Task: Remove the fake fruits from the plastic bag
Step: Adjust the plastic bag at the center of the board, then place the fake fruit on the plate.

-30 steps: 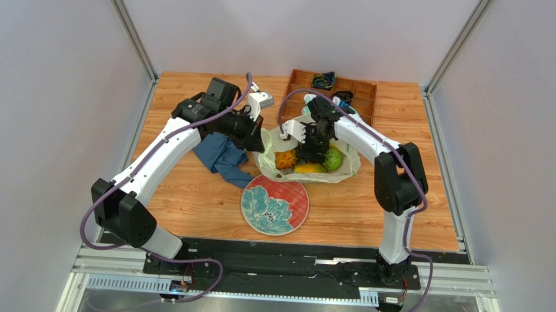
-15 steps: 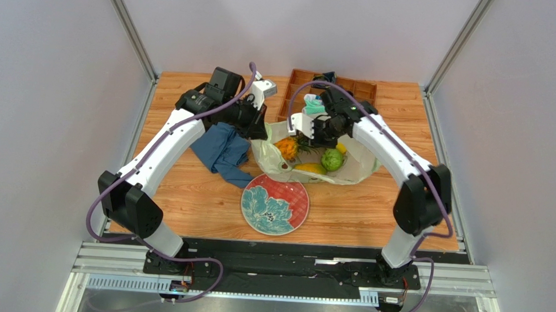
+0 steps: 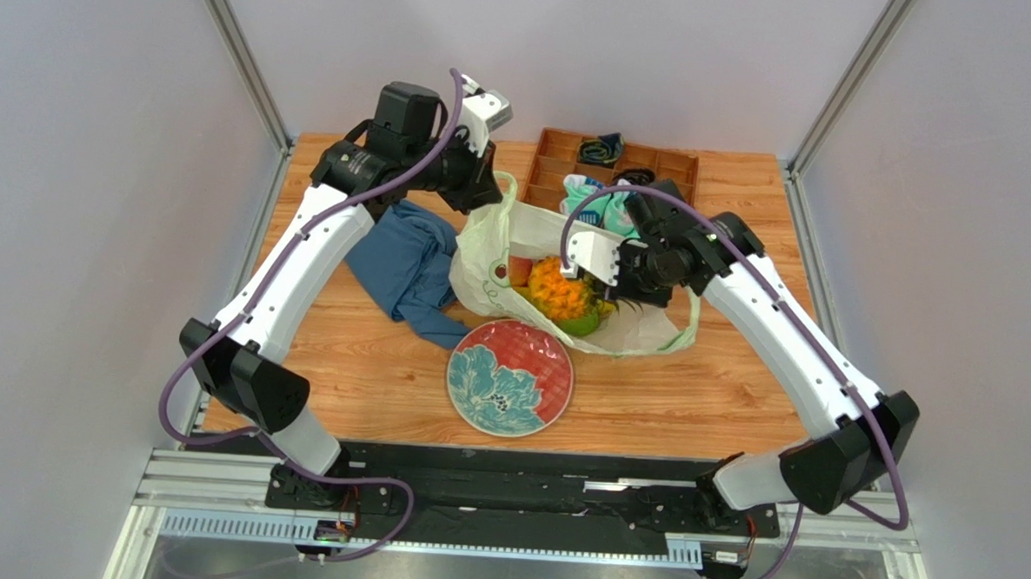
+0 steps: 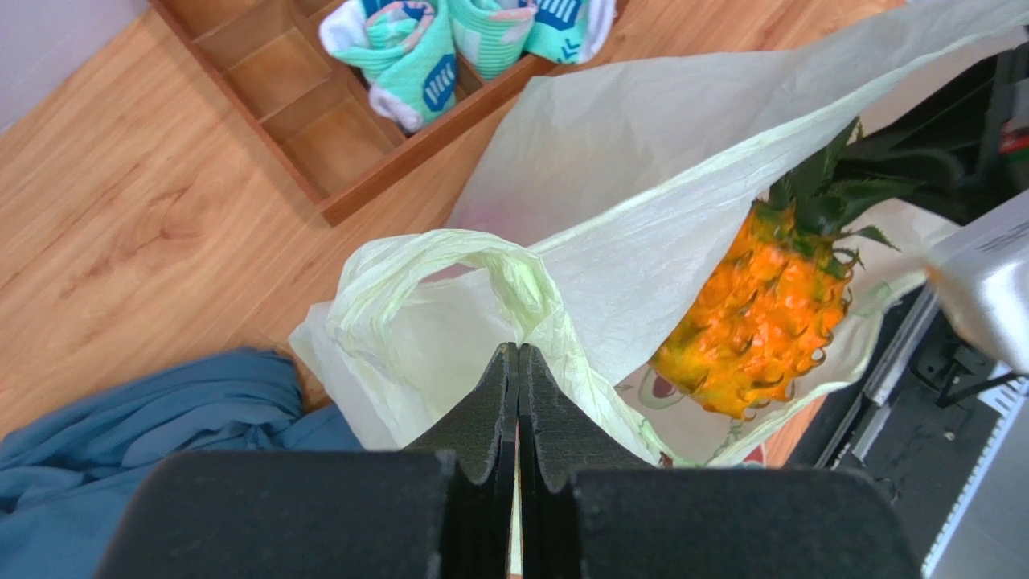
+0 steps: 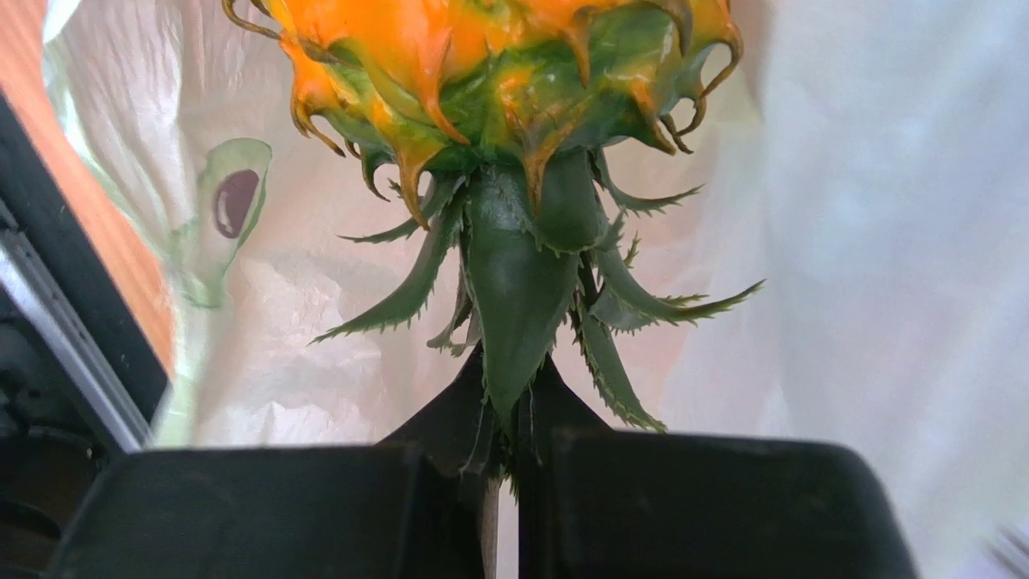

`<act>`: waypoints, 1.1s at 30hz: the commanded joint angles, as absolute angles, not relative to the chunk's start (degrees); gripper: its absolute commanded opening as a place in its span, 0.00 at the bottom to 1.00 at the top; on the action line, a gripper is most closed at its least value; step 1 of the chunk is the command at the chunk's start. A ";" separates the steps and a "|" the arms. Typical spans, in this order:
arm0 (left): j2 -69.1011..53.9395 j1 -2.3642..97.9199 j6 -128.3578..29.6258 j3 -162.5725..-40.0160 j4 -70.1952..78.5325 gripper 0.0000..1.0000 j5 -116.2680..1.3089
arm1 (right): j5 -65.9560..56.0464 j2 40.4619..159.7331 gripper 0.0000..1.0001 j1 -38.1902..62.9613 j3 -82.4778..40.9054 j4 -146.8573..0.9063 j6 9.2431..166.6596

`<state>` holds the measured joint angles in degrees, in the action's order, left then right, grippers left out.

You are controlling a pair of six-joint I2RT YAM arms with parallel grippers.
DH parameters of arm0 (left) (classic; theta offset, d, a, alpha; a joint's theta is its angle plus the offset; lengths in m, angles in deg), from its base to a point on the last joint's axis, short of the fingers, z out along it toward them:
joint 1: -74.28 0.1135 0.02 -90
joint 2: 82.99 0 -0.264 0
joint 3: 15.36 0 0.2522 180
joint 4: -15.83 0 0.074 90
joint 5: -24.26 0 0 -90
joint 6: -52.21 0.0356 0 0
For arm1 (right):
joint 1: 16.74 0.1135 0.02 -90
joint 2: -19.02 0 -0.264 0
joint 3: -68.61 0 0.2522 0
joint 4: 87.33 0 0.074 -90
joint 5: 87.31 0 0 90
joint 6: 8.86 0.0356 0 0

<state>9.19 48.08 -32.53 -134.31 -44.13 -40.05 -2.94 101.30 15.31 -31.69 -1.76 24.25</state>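
The left fingers (image 4: 489,416) are pinched shut on a loop handle of the plastic bag (image 4: 628,181) above the worktop (image 4: 121,205); the right fingers (image 5: 441,422) clamp the pineapple (image 5: 483,48) by its green crown, at the bag's open mouth

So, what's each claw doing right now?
The left gripper is shut on the plastic bag handle.
The right gripper is shut on the pineapple crown.

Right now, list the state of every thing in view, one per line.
plastic bag: mouth open, fruit inside.
pineapple: held by its crown, in the bag's mouth.
left hand: shut on the bag's handle.
right hand: shut on the pineapple's crown.
blue cloth: crumpled beside the bag.
plate: flat, bare.
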 commanded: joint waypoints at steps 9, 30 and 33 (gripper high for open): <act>21.13 49.14 -33.83 -149.92 -41.70 0.00 -42.97 | -11.36 95.73 0.00 10.88 -33.29 -31.20 40.59; 9.23 55.55 -36.91 -146.41 -43.28 0.81 -44.64 | 11.55 94.33 0.00 42.22 -26.28 -12.56 0.12; -0.78 56.43 -35.15 -137.36 -43.38 0.82 -45.96 | 20.15 99.07 0.00 45.99 -26.62 -15.98 -2.17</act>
